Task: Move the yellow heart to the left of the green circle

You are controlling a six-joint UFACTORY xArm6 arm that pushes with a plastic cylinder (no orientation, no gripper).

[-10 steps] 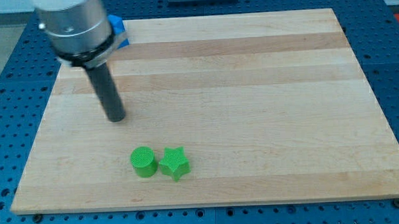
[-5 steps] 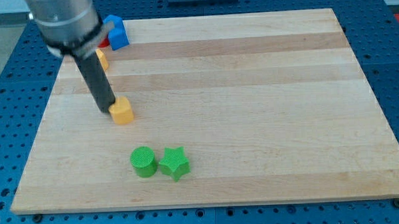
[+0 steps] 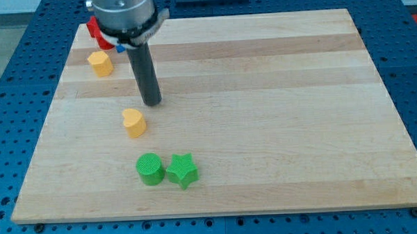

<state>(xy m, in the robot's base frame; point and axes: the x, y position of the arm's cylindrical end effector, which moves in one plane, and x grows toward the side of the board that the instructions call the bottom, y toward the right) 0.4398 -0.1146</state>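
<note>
The yellow heart (image 3: 133, 123) lies on the wooden board, above and slightly to the left of the green circle (image 3: 150, 168). A green star (image 3: 182, 170) touches the circle on its right. My tip (image 3: 152, 102) rests on the board just above and to the right of the yellow heart, a short gap away from it.
A second yellow block (image 3: 100, 63) sits near the board's top left. A red block (image 3: 95, 30) and a sliver of a blue block (image 3: 120, 47) show beside the arm's body at the top left corner. The wooden board (image 3: 264, 115) lies on a blue perforated table.
My tip has swung from the heart's upper left to its upper right. The yellow heart has shifted slightly downward. The arm's body now covers most of the blue block.
</note>
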